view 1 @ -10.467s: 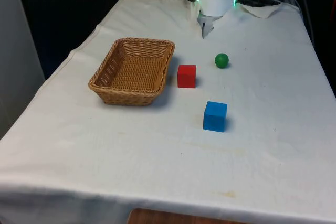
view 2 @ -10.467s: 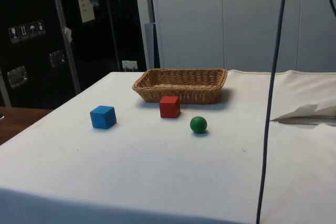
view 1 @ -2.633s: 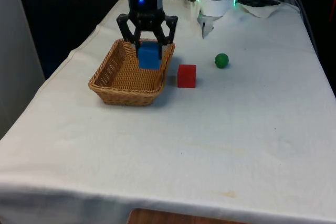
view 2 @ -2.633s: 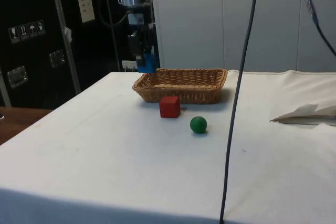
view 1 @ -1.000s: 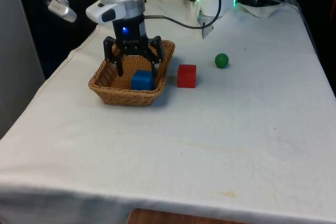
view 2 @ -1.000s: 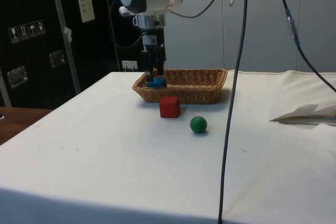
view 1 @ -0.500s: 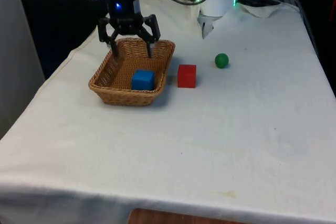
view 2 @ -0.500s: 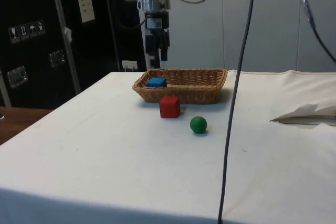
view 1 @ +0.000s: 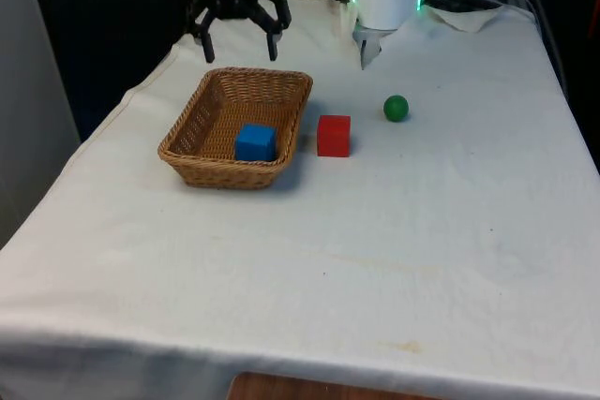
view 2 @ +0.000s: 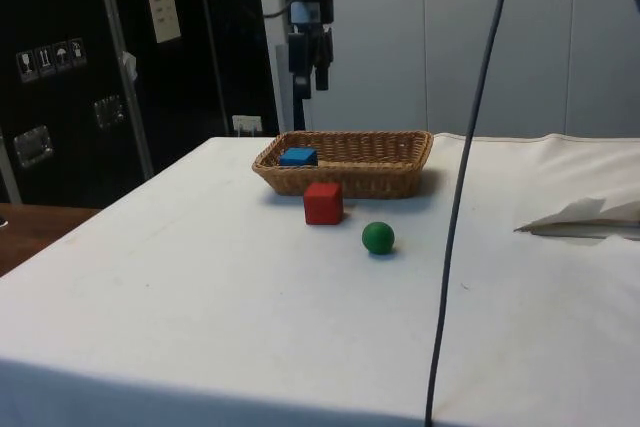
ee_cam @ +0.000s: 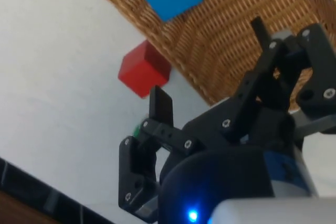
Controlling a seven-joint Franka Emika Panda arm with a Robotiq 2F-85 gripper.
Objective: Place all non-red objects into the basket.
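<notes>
Wicker is the material of the basket, which stands on the counter towards the front view's left. The blue cube already lies inside it, at the near end, resting on the woven floor. The claw hangs high above the far end of the basket, with its fingers spread wide and nothing between them; the side view shows it well above the rim.

Outside the basket, the red cube sits just beside the basket's wall on the front view's right. It should remain there, because it is red. The green ball lies further to the front view's right and a little farther back, apart from the red cube, on the bare cloth. It is the last non-red object, so I judge the task about half done.

The ball looks small, hard and light, probably wood or plastic. It is smooth and round, so it may roll away if one finger touches it first. I think the best hold is from straight above, with the fingers closing on its widest part, on two opposite sides.
</notes>
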